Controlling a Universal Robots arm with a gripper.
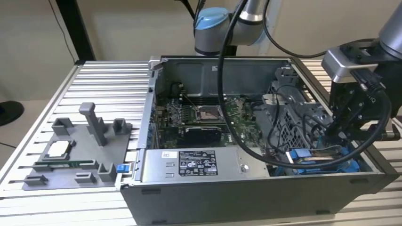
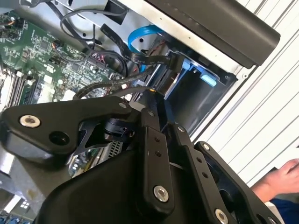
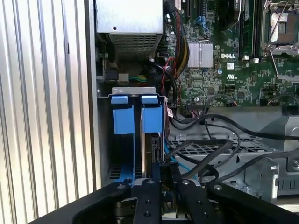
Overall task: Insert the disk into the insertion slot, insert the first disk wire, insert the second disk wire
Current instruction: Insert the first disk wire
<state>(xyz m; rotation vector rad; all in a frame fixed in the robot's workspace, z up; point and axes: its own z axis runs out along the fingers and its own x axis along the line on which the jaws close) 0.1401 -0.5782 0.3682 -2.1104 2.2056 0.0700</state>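
Note:
The disk [image 1: 319, 151], silver-grey in its blue carrier [image 3: 152, 119], sits inside the insertion slot [image 1: 342, 165] at the case's front corner on the exterior view's right. In the first wrist view its grey edge [image 3: 143, 144] shows between blue tabs. My gripper [image 1: 342, 136] reaches down into the case just above the disk's end. In both wrist views the fingers [image 3: 155, 179] stand close together, shut on the end of a black disk wire [image 3: 219, 156]. A blue flat wire [image 2: 140, 39] with a black plug [image 2: 156, 59] hangs near the bay [image 2: 198, 100].
The open case holds a motherboard [image 1: 207, 113], a grey power-supply box [image 1: 188, 164] and loose black cables [image 1: 276, 117]. A grey fixture tray [image 1: 69, 150] lies on the slatted table at the exterior view's left. A person's hand [image 2: 285, 175] rests outside the case.

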